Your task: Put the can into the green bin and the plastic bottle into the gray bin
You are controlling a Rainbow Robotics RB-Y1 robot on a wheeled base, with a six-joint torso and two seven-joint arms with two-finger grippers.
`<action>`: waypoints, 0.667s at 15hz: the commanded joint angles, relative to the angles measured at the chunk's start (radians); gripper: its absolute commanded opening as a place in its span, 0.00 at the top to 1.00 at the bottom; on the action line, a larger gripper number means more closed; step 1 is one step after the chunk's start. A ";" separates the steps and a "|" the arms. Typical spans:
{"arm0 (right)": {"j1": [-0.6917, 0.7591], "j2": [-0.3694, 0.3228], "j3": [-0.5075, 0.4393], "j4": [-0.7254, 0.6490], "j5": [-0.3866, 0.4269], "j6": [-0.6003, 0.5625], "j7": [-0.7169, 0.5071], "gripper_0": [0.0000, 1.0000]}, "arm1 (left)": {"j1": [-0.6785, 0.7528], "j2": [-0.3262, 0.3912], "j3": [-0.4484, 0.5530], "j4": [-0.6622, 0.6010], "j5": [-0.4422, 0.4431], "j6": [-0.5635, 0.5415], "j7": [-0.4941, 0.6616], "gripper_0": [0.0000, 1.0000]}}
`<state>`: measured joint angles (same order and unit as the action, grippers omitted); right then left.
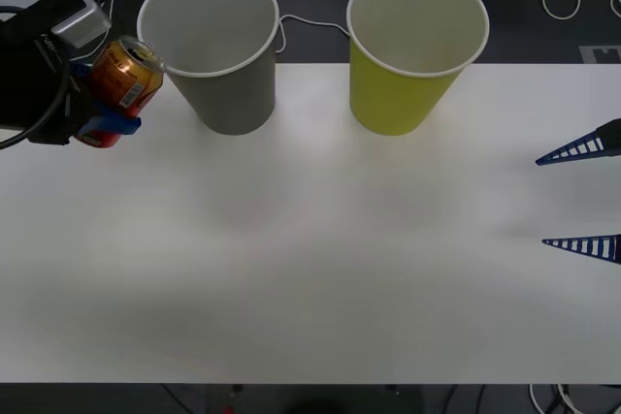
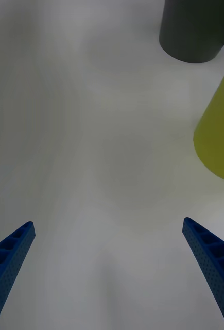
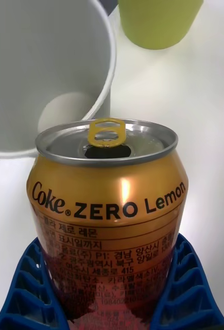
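Left gripper (image 3: 112,289) clamped on can (image 3: 109,206), blue fingers (image 3: 27,283) hugging its lower sides, beside gray bin (image 1: 218,46). Right gripper (image 1: 580,196) spread wide, near green bin (image 1: 412,55).

The can (image 3: 109,216), clamped between the fingers of the left end effector (image 3: 112,304), carries "Coke ZERO Lemon" in black letters across its orange-gold upper band, just below the opened top. Under that line run several rows of small Korean print; the numeral "415" can be made out there, and the rest is too fine to read.
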<state>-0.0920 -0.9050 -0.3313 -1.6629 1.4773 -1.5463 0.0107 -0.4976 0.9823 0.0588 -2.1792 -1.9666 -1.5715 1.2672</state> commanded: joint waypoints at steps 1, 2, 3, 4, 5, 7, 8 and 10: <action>0.000 0.000 0.000 0.000 0.000 0.000 0.000 0.00 | -0.128 0.012 -0.080 0.039 0.055 0.001 0.029 1.00; 0.000 0.000 0.000 0.000 0.000 0.000 0.000 0.00 | -0.180 0.009 -0.096 0.067 0.089 0.001 0.029 1.00; 0.000 0.000 0.000 0.000 0.000 0.000 0.000 0.00 | -0.234 0.009 -0.119 0.094 0.117 0.001 0.032 1.00; 0.000 0.000 0.000 0.000 0.000 0.000 0.000 0.00 | -0.277 0.009 -0.143 0.116 0.134 0.001 0.037 1.00; 0.000 0.000 0.000 0.000 0.000 0.000 0.000 0.00 | -0.345 0.009 -0.189 0.147 0.152 0.001 0.072 1.00; 0.000 0.000 0.000 0.000 0.000 0.000 0.000 0.00 | -0.472 0.007 -0.286 0.199 0.169 0.001 0.086 1.00; 0.000 0.000 0.000 0.000 0.000 0.000 0.000 0.00 | -0.538 0.002 -0.338 0.236 0.173 0.001 0.087 1.00; 0.000 0.000 0.000 0.000 0.000 0.000 0.000 0.00 | -0.641 -0.037 -0.404 0.314 0.175 0.001 0.087 1.00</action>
<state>-0.0920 -0.9050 -0.3313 -1.6628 1.4772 -1.5463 0.0107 -1.1056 0.9612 -0.3246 -1.8949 -1.7925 -1.5713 1.3543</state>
